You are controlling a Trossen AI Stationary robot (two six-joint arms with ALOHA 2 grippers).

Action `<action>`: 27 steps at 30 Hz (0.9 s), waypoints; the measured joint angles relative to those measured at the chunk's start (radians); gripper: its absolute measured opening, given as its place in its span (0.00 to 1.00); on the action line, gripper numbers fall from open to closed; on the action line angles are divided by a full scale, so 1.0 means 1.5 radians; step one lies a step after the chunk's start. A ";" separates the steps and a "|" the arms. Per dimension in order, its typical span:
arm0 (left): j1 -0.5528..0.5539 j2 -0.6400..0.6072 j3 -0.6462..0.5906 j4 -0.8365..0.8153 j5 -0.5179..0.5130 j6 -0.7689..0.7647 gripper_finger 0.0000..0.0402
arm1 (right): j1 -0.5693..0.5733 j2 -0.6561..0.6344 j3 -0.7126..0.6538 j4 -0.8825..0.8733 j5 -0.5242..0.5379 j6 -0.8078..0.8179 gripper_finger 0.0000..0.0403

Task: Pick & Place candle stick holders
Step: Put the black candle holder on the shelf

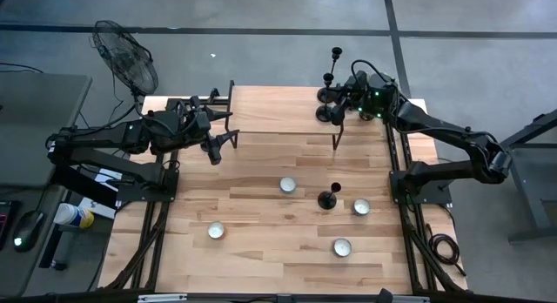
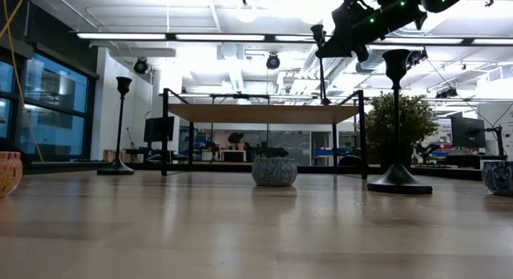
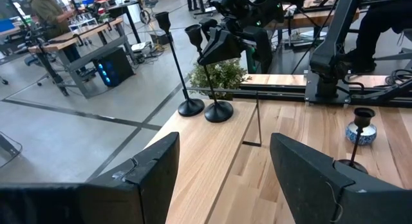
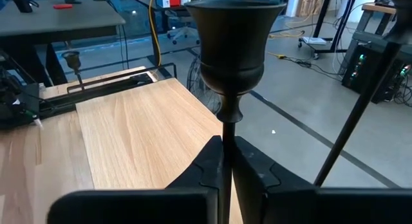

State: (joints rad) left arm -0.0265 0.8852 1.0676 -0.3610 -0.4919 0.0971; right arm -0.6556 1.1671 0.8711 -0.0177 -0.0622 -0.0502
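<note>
My right gripper [image 1: 338,110] is at the far right corner, shut on the thin stem of a black candle stick holder [image 4: 232,50], just below its cup. That holder [image 3: 207,76] stands upright on the raised wooden shelf [image 1: 278,110] beside a taller one [image 3: 174,63]. A short candle stick holder [image 1: 327,198] stands on the table's middle right. Another [image 2: 120,127] stands far off at table level. My left gripper [image 1: 221,146] hovers at the left, open, with nothing between its fingers [image 3: 145,169].
Several small patterned pots stand on the near half of the table [image 1: 261,268]. The shelf rests on thin black legs [image 3: 257,118]. A fan [image 1: 126,55] stands off the far left corner.
</note>
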 joint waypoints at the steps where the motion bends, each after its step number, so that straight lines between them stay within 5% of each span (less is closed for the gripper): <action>1: 0.000 0.000 0.000 0.000 0.000 0.000 0.59 | 0.000 0.000 0.000 0.000 0.000 0.000 0.05; 15: 0.000 0.000 0.000 0.000 0.002 0.000 0.59 | 0.001 0.005 -0.006 -0.054 0.002 0.000 0.14; 27: 0.000 0.000 0.000 0.000 0.001 -0.001 0.59 | 0.001 -0.052 -0.003 -0.082 0.078 0.005 0.34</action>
State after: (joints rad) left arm -0.0261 0.8852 1.0676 -0.3614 -0.4896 0.0963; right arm -0.6548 1.0898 0.8669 -0.1408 0.0542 -0.0430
